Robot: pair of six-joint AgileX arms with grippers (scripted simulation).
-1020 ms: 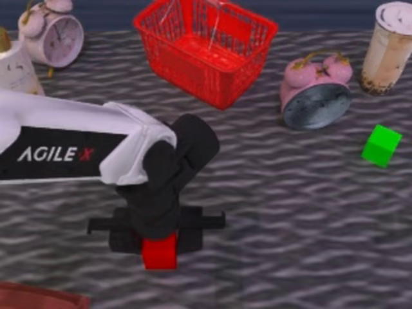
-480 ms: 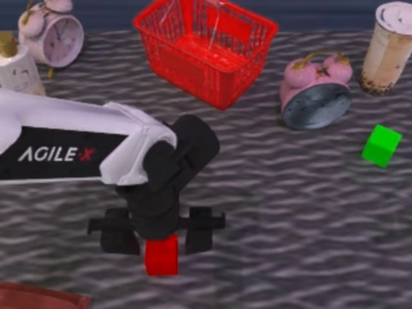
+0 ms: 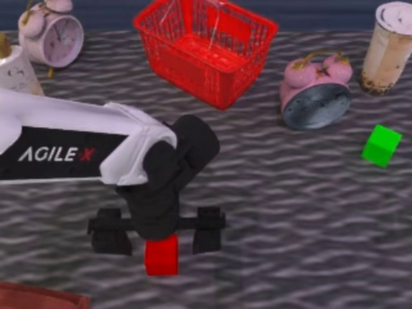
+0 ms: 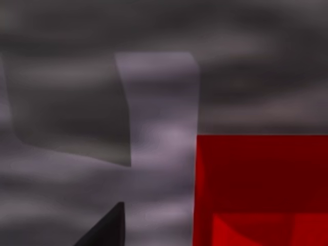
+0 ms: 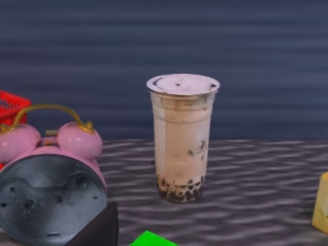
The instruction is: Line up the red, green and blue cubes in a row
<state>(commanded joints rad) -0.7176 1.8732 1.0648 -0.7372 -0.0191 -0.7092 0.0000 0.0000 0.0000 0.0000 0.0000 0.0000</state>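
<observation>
One red cube (image 3: 161,255) between the left gripper's (image 3: 158,235) wide-open jaws (seemingly untouched); one green cube (image 3: 381,145) far right.

The left arm (image 3: 64,151) bears the one readable text: "AGILE X" on its black side panel, white letters with the X in red.

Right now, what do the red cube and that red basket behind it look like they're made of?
The red cube, resting between the left gripper's open fingers, looks like solid matte plastic or painted wood: flat, even faces, no grain or gloss. The red basket looks like thin plastic or coated wire mesh, since the table shows through its gridded walls.
</observation>
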